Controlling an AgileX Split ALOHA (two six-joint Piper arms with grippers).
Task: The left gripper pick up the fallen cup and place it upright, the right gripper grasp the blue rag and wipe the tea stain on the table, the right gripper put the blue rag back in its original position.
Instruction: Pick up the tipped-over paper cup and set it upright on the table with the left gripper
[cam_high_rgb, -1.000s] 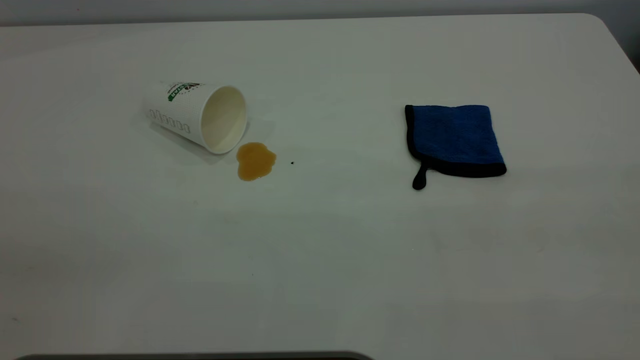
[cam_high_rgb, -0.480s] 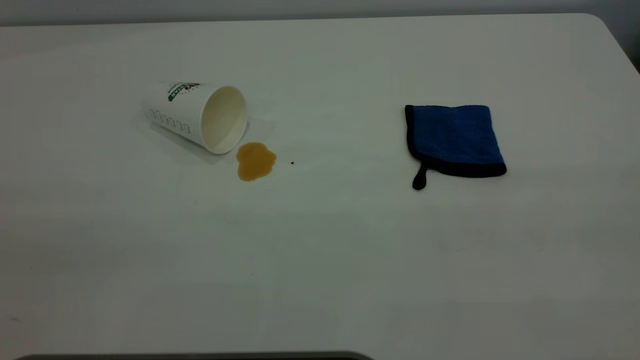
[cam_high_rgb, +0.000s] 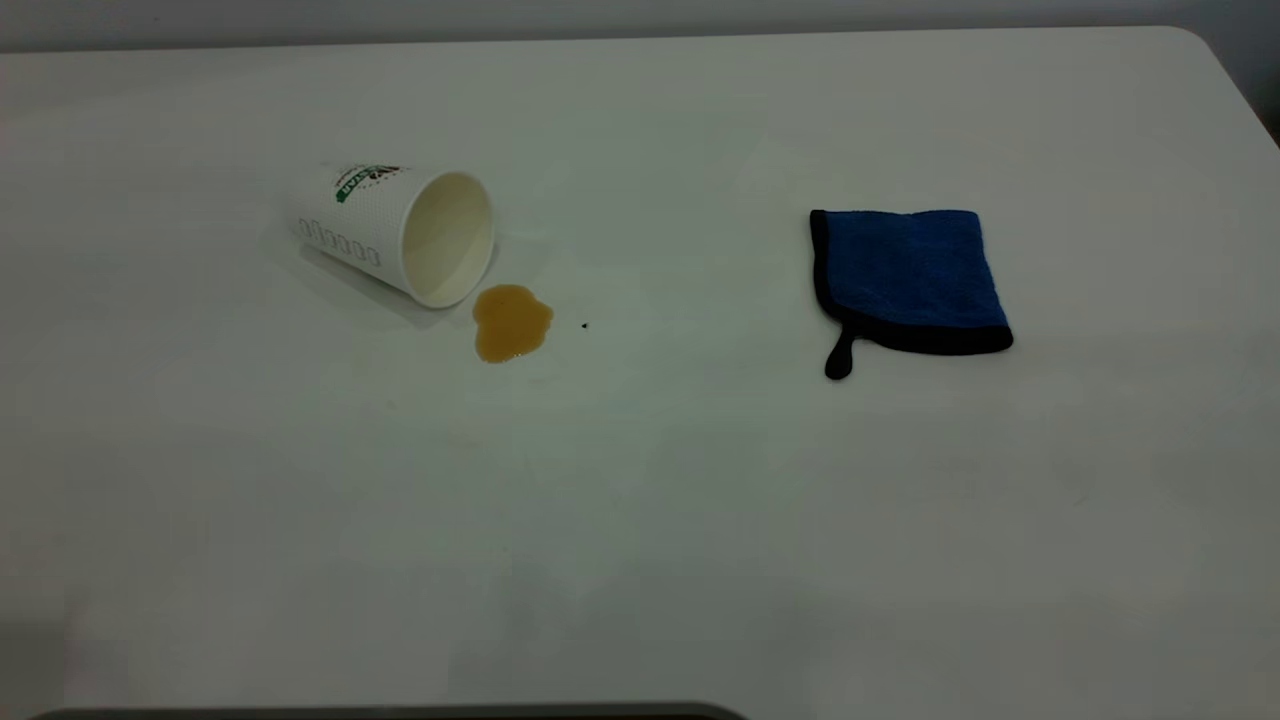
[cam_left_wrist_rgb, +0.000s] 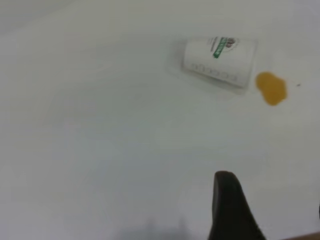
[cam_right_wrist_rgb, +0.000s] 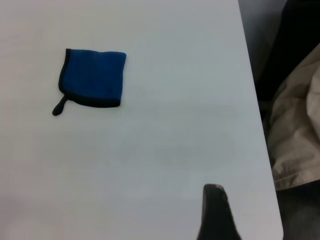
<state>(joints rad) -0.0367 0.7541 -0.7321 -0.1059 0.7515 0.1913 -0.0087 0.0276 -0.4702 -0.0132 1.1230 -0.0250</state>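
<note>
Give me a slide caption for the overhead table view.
Tipped cup beside tea stain, blue rag apart.

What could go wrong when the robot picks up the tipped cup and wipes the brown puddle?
The fallen cup lies with its mouth right beside the tea stain, so rolling it might smear tea. The blue rag lies far from the stain, so a loose grip could drop it on the way there.

A dimple-textured white paper cup (cam_high_rgb: 395, 233) lies on a smooth, matt white table (cam_high_rgb: 640, 520), its cream inside plain and unprinted. Just beside the cup's mouth, an amber tea stain (cam_high_rgb: 511, 321) shows a wet gloss. Well apart from the cup, a blue rag (cam_high_rgb: 908, 279) of nubby cloth carries a black fabric edging.
</note>
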